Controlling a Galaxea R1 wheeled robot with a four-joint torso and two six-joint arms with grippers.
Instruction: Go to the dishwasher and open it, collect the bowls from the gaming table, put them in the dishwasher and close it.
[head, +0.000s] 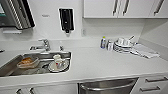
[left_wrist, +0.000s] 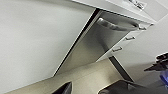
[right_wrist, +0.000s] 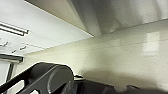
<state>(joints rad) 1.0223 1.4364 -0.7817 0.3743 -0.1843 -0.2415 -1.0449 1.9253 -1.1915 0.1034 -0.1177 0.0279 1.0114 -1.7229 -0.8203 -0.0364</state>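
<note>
While end effector state cannot be told, dishwasher (head: 107, 86) shut, under white counter (head: 100, 62).

Steel-grey dishwasher (head: 107, 86) front, white countertop (head: 100, 62), black wall dispenser (head: 66, 19), blue-capped bottle (head: 103, 42)

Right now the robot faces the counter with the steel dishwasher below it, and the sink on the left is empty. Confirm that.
Not quite. The sink is not empty: the head view shows dishes and a container in it. The rest holds: the sink is on the left, with the steel dishwasher below the counter.
</note>
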